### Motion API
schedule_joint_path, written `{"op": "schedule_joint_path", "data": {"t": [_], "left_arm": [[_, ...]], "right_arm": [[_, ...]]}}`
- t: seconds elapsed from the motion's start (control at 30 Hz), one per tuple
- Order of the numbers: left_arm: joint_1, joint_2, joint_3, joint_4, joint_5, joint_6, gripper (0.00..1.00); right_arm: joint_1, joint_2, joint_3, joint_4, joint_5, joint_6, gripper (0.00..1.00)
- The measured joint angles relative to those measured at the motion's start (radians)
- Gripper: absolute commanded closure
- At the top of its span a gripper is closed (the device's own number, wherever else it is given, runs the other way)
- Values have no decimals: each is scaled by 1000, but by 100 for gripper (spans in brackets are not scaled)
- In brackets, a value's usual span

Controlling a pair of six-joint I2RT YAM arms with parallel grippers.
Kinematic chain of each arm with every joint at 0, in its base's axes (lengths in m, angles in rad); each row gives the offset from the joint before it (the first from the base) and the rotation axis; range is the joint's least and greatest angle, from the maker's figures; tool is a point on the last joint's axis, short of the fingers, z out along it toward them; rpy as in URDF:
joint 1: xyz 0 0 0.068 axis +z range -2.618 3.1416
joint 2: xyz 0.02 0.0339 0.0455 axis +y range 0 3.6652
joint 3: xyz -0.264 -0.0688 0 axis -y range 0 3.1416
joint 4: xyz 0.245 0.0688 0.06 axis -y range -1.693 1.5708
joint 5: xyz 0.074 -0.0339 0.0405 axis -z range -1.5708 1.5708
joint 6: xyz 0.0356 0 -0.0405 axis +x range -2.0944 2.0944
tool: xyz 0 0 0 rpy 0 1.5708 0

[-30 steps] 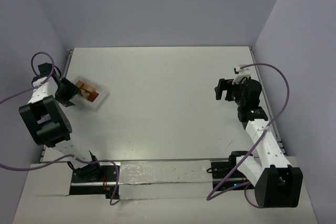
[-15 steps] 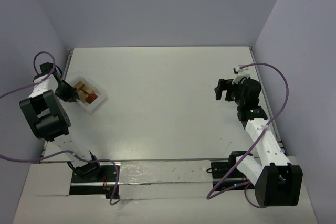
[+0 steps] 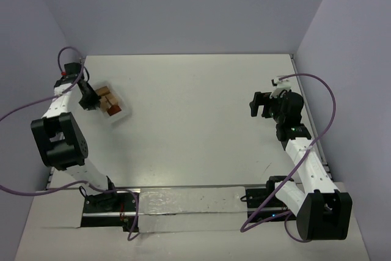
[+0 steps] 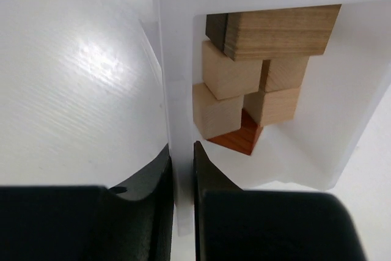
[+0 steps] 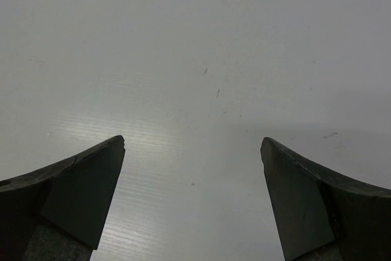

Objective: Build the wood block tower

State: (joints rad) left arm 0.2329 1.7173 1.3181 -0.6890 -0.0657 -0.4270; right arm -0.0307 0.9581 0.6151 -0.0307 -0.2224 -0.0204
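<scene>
The wood blocks (image 4: 229, 77) lie loose in a small white tray (image 4: 174, 90): light tan cubes, a long brown block (image 4: 278, 32) and a reddish-brown piece (image 4: 241, 139). No stack stands. My left gripper (image 4: 181, 157) is shut on the tray's near wall, one finger inside and one outside. From above, the tray (image 3: 124, 113) sits at the table's far left with the left gripper (image 3: 90, 99) at its left edge. My right gripper (image 3: 255, 103) hangs open over bare table at the right, nothing between its fingers (image 5: 91, 181).
The white table (image 3: 195, 120) is walled in by lilac panels on three sides. The tray lies close to the left wall. Purple cables loop off both arms.
The left gripper has closed onto the tray's wall. Its wrist swung toward the far left corner, and the tray turned and shifted slightly with it. The right arm stayed still.
</scene>
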Motion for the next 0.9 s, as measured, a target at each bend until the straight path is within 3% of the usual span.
{"op": "schedule_joint_path", "data": {"t": [0.17,0.33,0.9], "left_arm": [[-247,-70,-19,93,-204,90,100],[-464,-40,-18,129,-402,180,100],[-788,50,-36,252,-971,426,100]], "right_arm": [[0,0,0,0,0,0,0],[0,0,0,0,0,0,0],[0,0,0,0,0,0,0]]}}
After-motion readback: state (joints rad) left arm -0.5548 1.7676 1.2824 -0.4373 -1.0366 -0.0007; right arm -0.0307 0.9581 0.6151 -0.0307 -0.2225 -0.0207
